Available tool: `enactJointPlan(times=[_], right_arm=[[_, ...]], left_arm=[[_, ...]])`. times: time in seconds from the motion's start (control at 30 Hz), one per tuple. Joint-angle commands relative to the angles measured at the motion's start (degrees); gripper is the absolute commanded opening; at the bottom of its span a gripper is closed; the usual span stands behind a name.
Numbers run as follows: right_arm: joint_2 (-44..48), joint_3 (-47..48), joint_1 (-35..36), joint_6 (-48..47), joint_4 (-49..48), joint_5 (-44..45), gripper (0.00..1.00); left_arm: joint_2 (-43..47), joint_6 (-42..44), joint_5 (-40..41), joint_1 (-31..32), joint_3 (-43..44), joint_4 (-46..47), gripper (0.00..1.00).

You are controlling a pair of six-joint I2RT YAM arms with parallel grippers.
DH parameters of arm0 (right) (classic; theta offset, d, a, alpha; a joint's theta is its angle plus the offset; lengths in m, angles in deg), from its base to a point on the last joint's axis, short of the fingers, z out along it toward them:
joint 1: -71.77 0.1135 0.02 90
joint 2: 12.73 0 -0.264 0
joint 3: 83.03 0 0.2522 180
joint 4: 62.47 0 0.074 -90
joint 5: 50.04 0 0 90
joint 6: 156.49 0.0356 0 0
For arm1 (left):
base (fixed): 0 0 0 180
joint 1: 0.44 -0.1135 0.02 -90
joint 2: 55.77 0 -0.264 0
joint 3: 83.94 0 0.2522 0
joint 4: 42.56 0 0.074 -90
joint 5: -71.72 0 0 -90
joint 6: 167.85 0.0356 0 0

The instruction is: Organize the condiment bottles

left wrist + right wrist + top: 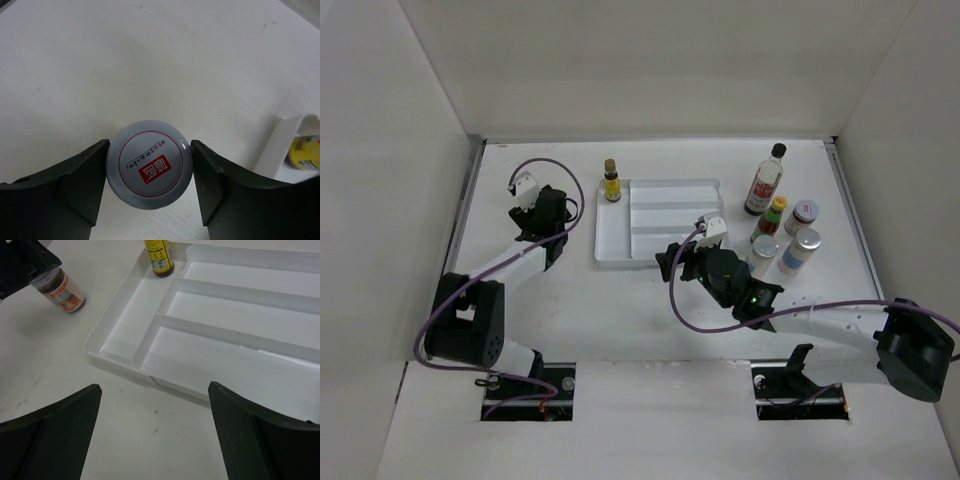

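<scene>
Left gripper [150, 152] — jaws pressed on both sides of the silver-lidded jar [149, 172], at lid height. Risk: smooth lid slips out on lifting — jar topples.

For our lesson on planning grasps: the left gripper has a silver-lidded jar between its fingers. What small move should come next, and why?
Probably lift the jar straight up a little. The left gripper seems to have its fingers pressed against both sides of the lid, centred, and the jar is outside the tray, so it must clear the rim.
</scene>
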Motion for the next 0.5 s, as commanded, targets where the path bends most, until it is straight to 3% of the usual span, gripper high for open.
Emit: enactJointPlan(times=[0.0,0.2,0.47], right_arm=[[1.82,0.82,0.21,-0.41,-2.99,-0.05,0.95],[2.61,0.47,-0.22,-0.32,-2.9,0.04,0.95],[4.72,-0.41,-0.84,-0.24,-2.81,0.12,0.96]], left_arm=[[10.93,-0.04,2.16,4.28,0.68,5.56,0.41],[12.44,2.16,3.75,13.95,3.49,6.52,0.41],[-0.64,4.44,3.13,19.59,12.97,10.21,0.41]])
